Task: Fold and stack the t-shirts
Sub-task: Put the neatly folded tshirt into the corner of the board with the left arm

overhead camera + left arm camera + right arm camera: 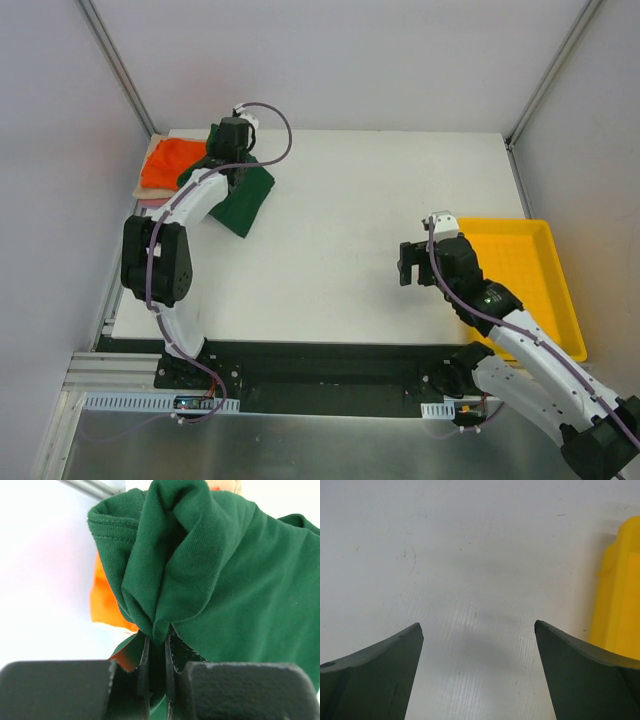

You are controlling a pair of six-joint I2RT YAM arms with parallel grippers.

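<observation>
Far-left corner of the table (350, 210): left gripper (157, 642) with jaws almost together, clamped on a bunched fold of the dark green t-shirt (225, 580). Cloth gathered into thick pleats right at the fingertips, the rest spread toward the right and near side on the table in the top view. Just left of it — a folded stack: bright orange t-shirt (170, 162) on top, edge of the tan t-shirt (141, 180) showing under it, a sliver of the pink t-shirt (150, 202) at the near edge. Green cloth touching or overlapping the stack's right side; cannot tell which. Right side, well apart from all the shirts — right gripper (477, 630) with jaws wide apart, only bare table showing between them, hovering just left of the yellow tray (520, 270).
</observation>
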